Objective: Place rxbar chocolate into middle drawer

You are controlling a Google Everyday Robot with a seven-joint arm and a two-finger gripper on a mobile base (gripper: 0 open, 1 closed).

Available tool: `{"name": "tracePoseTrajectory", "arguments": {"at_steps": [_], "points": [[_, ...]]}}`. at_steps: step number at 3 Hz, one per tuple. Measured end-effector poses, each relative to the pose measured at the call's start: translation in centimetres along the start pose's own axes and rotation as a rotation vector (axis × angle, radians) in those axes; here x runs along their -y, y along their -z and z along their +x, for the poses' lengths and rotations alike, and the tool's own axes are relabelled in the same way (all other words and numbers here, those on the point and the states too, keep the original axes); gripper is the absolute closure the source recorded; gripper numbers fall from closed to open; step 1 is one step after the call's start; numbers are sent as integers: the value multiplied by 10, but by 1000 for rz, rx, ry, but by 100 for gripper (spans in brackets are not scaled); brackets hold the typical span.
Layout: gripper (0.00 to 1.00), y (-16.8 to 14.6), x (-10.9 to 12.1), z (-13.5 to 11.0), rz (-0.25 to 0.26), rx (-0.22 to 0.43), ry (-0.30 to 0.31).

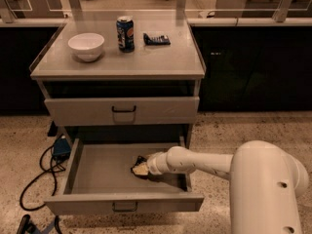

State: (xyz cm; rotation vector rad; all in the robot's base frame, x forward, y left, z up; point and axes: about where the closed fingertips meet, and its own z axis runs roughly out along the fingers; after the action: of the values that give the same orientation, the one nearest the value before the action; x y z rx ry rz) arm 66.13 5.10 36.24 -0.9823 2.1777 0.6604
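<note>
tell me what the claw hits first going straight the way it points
Probably the left wall of the open drawer: the claw sits low in it, pointing left, rxbar chocolate at its tip. Depth unclear.

Counter [161, 62] is seen as pale grey, with a grey frame. Bowl [86, 45] is white and plain. Can [125, 33] is dark blue with a red-and-white mark. Packet [156, 38] is blue-black with white marks. Shut drawer [161, 110] and open drawer [97, 167] are noted as dull grey, each with a dark handle. Arm [243, 172] is plain white. Pincer [141, 168], inside the open drawer on its right side, is shown cream-tan. Bar [139, 160] at the pincer is dark brown-black. Floor [253, 130] is beige, speckled. Cable [36, 177] is black. Box [62, 147] is blue. Cupboards [248, 67] behind are near black.
</note>
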Motion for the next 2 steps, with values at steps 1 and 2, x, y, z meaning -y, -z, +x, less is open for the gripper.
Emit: {"name": "tracePoseTrajectory", "arguments": {"at_steps": [1, 2], "points": [[65, 0, 0, 0, 0, 0, 0], [41, 0, 0, 0, 0, 0, 0]]}}
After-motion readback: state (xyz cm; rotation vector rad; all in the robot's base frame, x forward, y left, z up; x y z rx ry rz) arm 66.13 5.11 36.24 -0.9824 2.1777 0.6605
